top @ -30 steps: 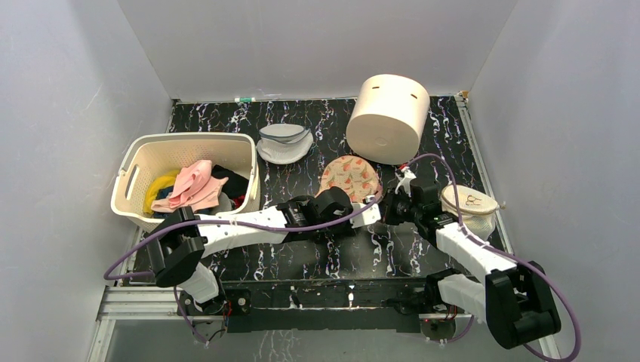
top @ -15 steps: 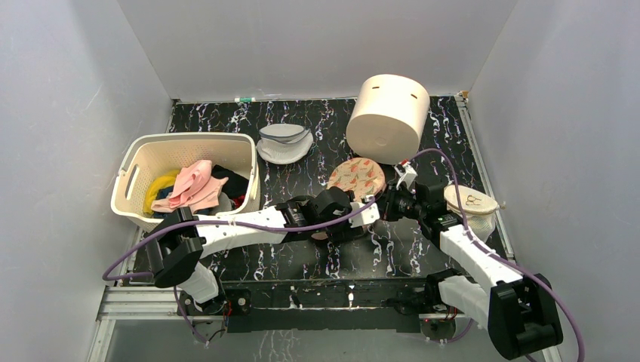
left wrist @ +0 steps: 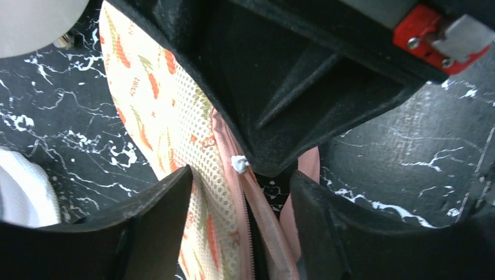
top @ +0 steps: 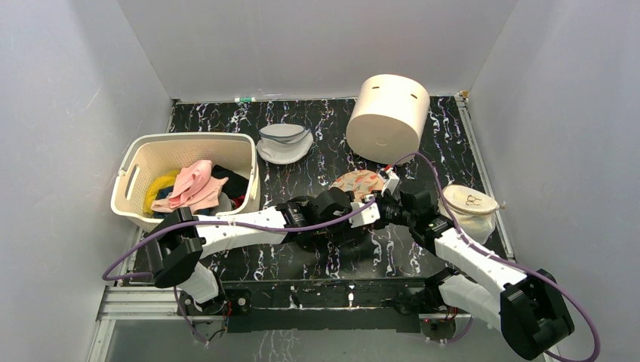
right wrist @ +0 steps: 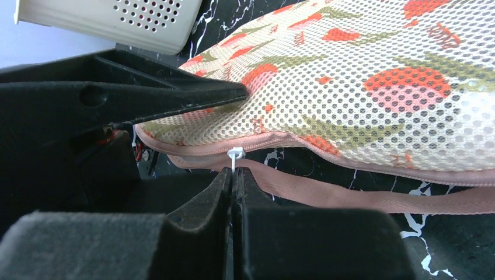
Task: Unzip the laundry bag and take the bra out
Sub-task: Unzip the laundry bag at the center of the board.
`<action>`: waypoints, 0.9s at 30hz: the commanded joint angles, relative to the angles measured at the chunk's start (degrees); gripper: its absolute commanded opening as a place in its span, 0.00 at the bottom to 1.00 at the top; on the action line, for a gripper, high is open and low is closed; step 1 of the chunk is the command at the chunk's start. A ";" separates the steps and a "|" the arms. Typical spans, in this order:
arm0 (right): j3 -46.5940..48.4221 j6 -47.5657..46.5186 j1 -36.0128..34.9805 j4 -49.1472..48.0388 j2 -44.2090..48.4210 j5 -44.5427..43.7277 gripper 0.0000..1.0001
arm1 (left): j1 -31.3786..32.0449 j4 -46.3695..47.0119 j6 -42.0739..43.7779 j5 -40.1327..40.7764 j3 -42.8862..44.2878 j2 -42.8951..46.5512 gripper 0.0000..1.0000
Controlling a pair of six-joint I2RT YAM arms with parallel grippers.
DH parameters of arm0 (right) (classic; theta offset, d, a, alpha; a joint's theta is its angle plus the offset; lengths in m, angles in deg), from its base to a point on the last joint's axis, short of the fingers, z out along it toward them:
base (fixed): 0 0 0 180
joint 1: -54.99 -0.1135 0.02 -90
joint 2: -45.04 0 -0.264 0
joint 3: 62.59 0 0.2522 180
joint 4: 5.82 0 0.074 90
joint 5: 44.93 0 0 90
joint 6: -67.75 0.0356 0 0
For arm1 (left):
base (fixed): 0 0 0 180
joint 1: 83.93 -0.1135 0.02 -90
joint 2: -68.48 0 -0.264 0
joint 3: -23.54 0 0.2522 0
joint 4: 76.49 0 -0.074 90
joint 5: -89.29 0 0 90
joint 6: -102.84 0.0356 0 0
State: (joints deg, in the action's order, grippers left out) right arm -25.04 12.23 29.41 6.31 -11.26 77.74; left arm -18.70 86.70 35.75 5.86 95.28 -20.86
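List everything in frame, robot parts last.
laundry bag: one, beige-pink flowered, table centre, rim partly unzipped
zipper pull: one, white, bag's near edge
basket: one, cream, left
clothes: several, pink, yellow, dark, in basket
mesh bag: one, grey-white, back centre
drum: one, cream, back right, on its side
mesh pouch: one, cream, right
table: one, black marbled
left gripper: open, astride bag's edge
right gripper: shut on zipper pull

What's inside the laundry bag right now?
Only a narrow dark slit shows between the pink zipper halves of the laundry bag. Its flowered shell covers the inside; no bra visible.
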 commanded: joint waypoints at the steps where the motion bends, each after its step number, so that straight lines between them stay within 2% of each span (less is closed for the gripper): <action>1: 1.79 0.90 -0.69 -4.02 1.06 -1.55 0.00 | 0.25 0.47 0.49 3.19 0.22 1.70 0.54; 9: 2.74 -0.34 -0.69 -1.71 1.87 -2.57 0.00 | 0.30 0.46 1.23 4.23 0.03 1.45 0.22; 14: 2.69 -2.31 -0.65 0.12 1.63 -6.57 0.00 | 0.36 0.75 1.58 4.79 -0.31 2.27 0.11; 20: 2.02 -2.51 0.91 1.11 2.52 -11.32 0.00 | 0.31 0.61 2.12 5.33 -0.45 2.91 0.01; 23: 1.34 -2.31 4.57 2.15 3.01 -12.66 0.00 | 0.25 0.33 2.22 5.45 -0.32 3.25 0.00; 27: 0.44 -2.80 11.86 3.12 2.20 -9.28 0.00 | 0.30 0.40 2.44 5.77 -0.51 4.06 0.00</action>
State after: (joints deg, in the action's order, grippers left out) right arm -24.95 10.83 34.78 9.65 -9.31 70.07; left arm -18.55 88.29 37.55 10.06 95.15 -20.75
